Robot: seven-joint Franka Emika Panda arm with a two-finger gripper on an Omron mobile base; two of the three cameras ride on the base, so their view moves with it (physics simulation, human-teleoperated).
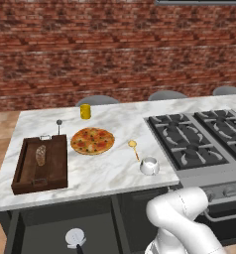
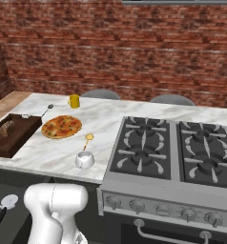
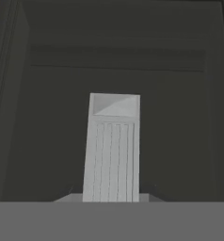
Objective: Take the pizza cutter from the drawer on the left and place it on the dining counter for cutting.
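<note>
**A:** Nearest thing up close: the gripper [image 3: 112, 188], seen from the hand view as one pale ribbed finger pad [image 3: 111, 155] facing the dark inside of the drawer [image 3: 48, 117]. Can't tell if the jaws are apart or together from that.

**B:** Pizza cutter?

**A:** Lying in the open drawer [image 1: 45, 228], below the counter edge. Left base view: pizza cutter [image 1: 75, 238], pale wheel up, black handle running toward the bottom of the frame. Right base view: pizza cutter [image 2: 5, 209] at lower left, wheel at top, handle slanting down-left. White arm elbow sits just right of it in both base views. Nothing gripping it that I can see.

**B:** Dining counter?

**A:** White marble dining counter [image 1: 110, 173] above the drawer. Near edge: white cup [image 1: 149, 166]. Left end: brown wooden tray [image 1: 40, 163] with a brown loaf-like item [image 1: 40, 155] inside. Just behind the cup, yellow-headed spatula [image 1: 134, 148]. Pizza [image 1: 92, 141] mid-counter, between tray and spatula, apart from both.

**B:** Further back?

**A:** Thin grey round-headed utensil [image 1: 59, 126] behind the tray, yellow mug [image 1: 85, 111] near the far edge. Black gas cooktop [image 1: 199, 136] takes the right side. Grey stool backs [image 1: 97, 100] beyond the counter, then brick wall [image 1: 90, 49].
</note>
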